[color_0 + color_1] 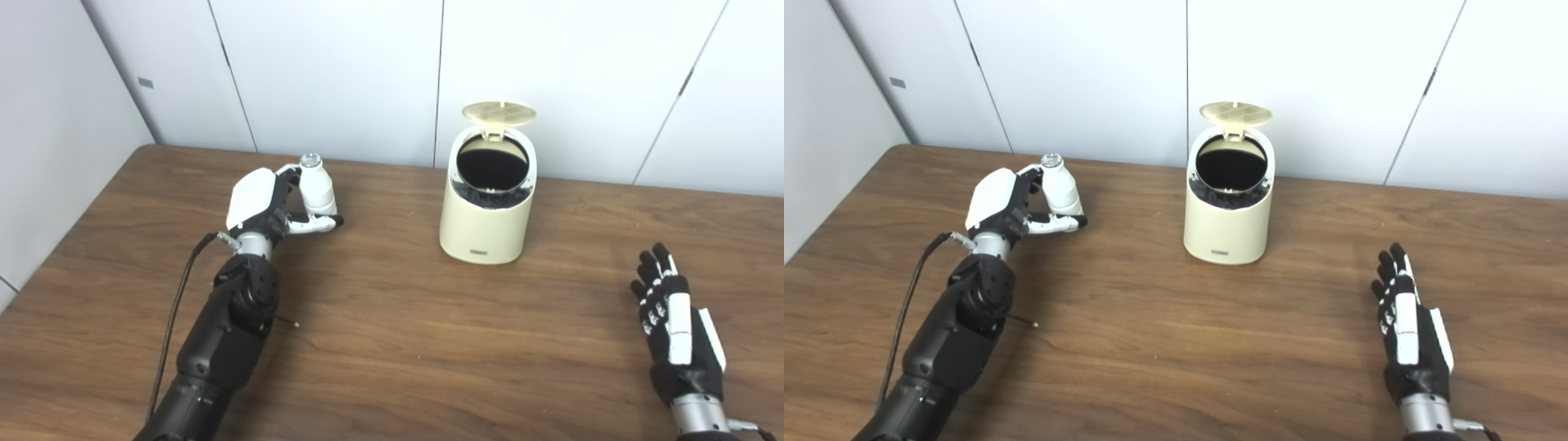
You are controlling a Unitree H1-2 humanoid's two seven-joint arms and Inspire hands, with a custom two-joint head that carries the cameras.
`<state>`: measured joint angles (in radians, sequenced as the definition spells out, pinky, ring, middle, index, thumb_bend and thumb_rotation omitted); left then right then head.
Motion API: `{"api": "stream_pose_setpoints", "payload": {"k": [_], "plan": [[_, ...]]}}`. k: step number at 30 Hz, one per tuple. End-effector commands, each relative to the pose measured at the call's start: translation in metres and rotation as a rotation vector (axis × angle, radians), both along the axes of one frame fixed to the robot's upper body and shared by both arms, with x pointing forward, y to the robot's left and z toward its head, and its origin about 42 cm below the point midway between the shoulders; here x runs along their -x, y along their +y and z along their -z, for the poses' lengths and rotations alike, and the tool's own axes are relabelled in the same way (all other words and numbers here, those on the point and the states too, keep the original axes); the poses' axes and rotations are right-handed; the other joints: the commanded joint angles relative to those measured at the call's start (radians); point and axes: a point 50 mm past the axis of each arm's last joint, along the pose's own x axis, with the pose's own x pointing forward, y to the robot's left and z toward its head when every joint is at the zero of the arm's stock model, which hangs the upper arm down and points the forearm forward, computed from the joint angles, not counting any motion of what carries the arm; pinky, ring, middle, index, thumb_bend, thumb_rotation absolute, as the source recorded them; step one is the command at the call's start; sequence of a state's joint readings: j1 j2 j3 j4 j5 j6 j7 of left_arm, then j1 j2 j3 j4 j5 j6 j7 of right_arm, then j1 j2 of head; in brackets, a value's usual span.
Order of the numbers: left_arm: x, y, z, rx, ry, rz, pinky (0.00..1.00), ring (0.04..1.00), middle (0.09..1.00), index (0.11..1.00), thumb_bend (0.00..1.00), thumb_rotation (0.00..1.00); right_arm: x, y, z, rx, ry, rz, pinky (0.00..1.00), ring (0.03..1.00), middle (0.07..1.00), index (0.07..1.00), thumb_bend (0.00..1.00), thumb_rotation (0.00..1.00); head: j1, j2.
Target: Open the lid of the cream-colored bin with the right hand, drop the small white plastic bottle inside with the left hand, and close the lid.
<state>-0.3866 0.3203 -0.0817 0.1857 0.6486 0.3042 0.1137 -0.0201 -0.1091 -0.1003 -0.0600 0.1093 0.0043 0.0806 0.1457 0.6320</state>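
Wooden table (pixel 392 343), bin (pixel 487 226) label unreadable

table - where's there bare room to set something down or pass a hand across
The table is bare in front, between the left arm and the right hand, below the bin. The strip right of the bin up to the wall is also free. One busy spot is back left, where the left hand grips the bottle.

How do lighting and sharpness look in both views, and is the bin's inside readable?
Left eye view: even, soft light, faint shadows on the table, everything sharp; bin interior black and unreadable. Right eye view: same, no glare; bottle edges crisp.
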Motion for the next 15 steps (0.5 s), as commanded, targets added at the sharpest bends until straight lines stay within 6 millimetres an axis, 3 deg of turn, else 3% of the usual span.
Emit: {"api": "stream_pose_setpoints", "payload": {"k": [1, 11, 15], "plan": [[-0.0125, 0.0007, -0.0284, -0.012, -0.097, 0.013, 0.62, 0.732, 0.757, 0.802, 0.93, 0.34, -0.0046, 0.0016, -0.0014, 0.004, -0.024, -0.008, 1.0, 0.996, 0.977, 1.0, 0.63, 1.0, 0.001, 0.001], [-0.015, -0.0011, -0.0297, 0.029, -0.116, 0.016, 0.61, 0.709, 0.734, 0.779, 0.89, 0.29, -0.0049, 0.0013, -0.0008, 0.017, -0.025, -0.014, 1.0, 0.995, 0.976, 1.0, 0.64, 1.0, 0.0, 0.003], [-0.0141, -0.001, -0.029, 0.083, -0.145, 0.021, 0.5, 0.596, 0.688, 0.71, 0.85, 0.14, -0.0042, 0.002, -0.0014, 0.017, -0.027, -0.007, 0.99, 0.989, 0.967, 0.995, 0.65, 1.0, -0.002, 0.01]]}}
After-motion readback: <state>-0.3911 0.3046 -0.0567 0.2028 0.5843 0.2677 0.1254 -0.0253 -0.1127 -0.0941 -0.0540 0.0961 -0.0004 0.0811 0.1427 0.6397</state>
